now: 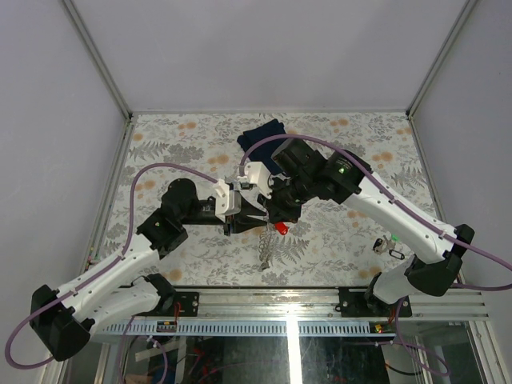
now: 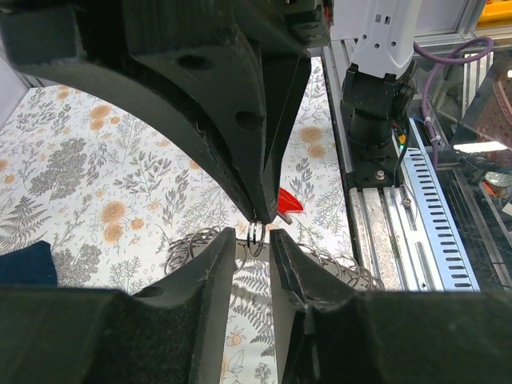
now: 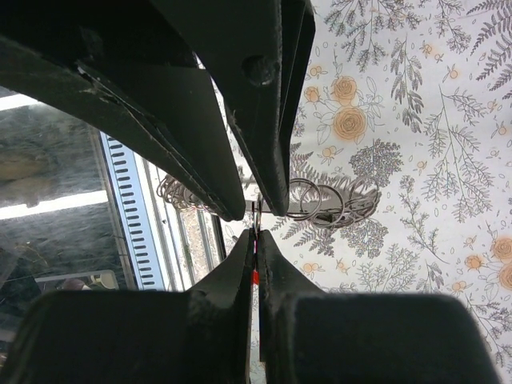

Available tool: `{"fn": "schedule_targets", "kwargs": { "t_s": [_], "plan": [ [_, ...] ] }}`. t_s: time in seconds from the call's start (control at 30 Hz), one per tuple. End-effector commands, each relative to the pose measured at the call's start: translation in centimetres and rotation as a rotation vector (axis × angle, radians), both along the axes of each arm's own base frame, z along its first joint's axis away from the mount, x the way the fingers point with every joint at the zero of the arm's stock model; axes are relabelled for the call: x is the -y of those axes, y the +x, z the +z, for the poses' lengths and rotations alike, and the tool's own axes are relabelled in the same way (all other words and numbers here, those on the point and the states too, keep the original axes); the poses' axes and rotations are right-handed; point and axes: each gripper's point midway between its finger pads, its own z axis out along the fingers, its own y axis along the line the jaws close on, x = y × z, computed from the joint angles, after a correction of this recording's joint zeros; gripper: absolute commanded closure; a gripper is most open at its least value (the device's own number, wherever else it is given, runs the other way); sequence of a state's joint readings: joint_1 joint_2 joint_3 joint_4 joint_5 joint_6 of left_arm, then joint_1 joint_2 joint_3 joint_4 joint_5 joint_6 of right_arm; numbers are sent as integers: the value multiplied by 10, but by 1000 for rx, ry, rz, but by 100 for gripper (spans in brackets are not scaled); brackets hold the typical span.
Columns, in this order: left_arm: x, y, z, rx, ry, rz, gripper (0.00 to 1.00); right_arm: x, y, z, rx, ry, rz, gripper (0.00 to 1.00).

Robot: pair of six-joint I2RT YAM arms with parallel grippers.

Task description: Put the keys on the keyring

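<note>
With my right pincer (image 3: 254, 237) clamped on a thin silvery ring (image 1: 282, 228), I held my left pincer (image 2: 252, 244) narrow at the limp-looking keyring (image 1: 265, 245)'s twelve-o'clock end.

Silvery keyring (image 1: 265, 244), red key (image 1: 282, 228), floral table (image 1: 336, 248), probably navy cloth (image 1: 262, 133).

A floral tablecloth (image 1: 184, 136) in grey leaves and orange blossoms covers the table. A dark blue cloth (image 1: 264, 134) lies folded near its far edge, about midway across; the left wrist view catches one corner of it at the lower left. Plain white walls (image 1: 264, 48) close in the far side and both flanks, and metal posts (image 1: 96, 56) run along the corners where the walls meet. Along the near edge runs a white slotted strip (image 1: 280, 326) beside a metal rail (image 1: 320, 298). Below the strip, a dark glossy panel (image 1: 336, 360) reflects bright lights.
</note>
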State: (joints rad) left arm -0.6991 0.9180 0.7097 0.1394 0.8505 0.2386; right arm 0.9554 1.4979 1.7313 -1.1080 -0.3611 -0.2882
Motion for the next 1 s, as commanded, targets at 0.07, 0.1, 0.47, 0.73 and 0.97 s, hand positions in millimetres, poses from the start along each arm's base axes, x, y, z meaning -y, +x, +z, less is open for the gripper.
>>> {"fn": "schedule_targets", "kwargs": {
  "t_s": [0.07, 0.1, 0.47, 0.73, 0.97],
  "plan": [
    [2, 0, 17, 47, -26, -22, 76, -8, -6, 23, 27, 96, 21, 100],
    [2, 0, 17, 47, -26, -23, 77, -8, -6, 23, 27, 97, 21, 100],
    [3, 1, 12, 35, -7, -27, 82, -11, -6, 23, 24, 112, 25, 100],
    [2, 0, 13, 37, -8, -28, 88, -11, -7, 19, 14, 103, 22, 100],
    [2, -1, 15, 41, -12, -33, 82, -9, -6, 20, 18, 100, 17, 100]
  ]
}}
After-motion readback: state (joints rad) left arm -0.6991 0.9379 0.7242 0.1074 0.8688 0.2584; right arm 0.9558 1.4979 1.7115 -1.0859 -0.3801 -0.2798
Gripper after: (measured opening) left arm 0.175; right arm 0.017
